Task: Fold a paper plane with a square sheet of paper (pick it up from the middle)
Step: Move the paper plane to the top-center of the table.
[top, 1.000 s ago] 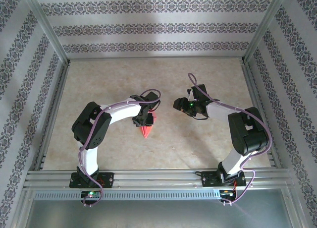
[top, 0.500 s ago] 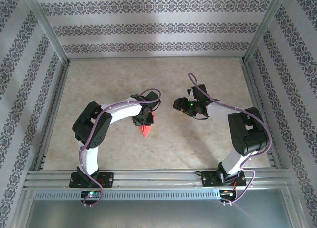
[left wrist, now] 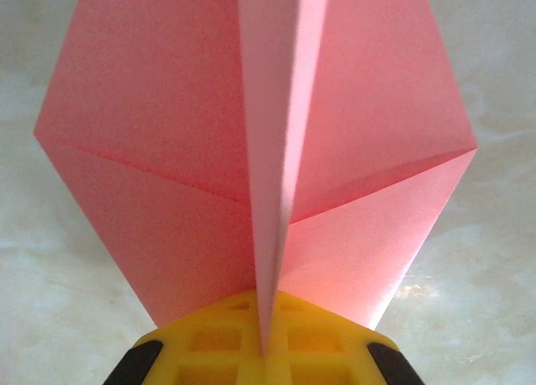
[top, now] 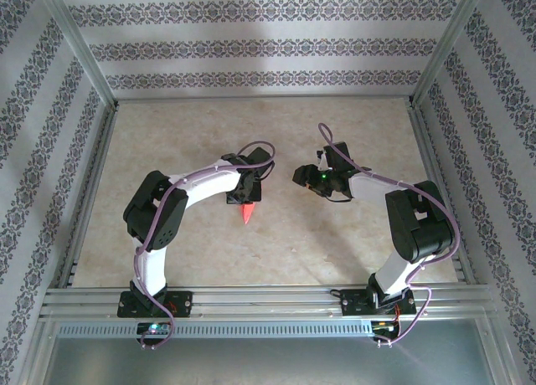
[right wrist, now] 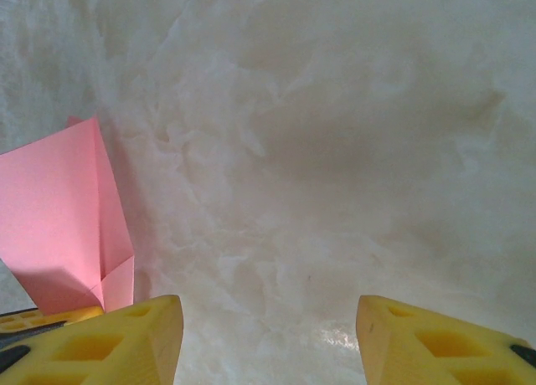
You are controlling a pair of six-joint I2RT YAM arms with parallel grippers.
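Left gripper [top: 249,197] shifted slightly away from bases, now clamped on plane [top: 247,213] centre fold, wings splayed, near table [top: 352,134] centre. Right gripper [top: 301,177] part-open, empty. Likely final pickup; next: lift clear.

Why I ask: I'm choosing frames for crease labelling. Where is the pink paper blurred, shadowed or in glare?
Left wrist: the salmon-pink folded paper plane has crisp wing edges, but its raised centre fold is soft, close to the lens; one glare spot sits on the pale marbled table beside it. Right wrist: the plane is sharp, with a faint shadow on the table beside it. Top external: even light, plane tiny.
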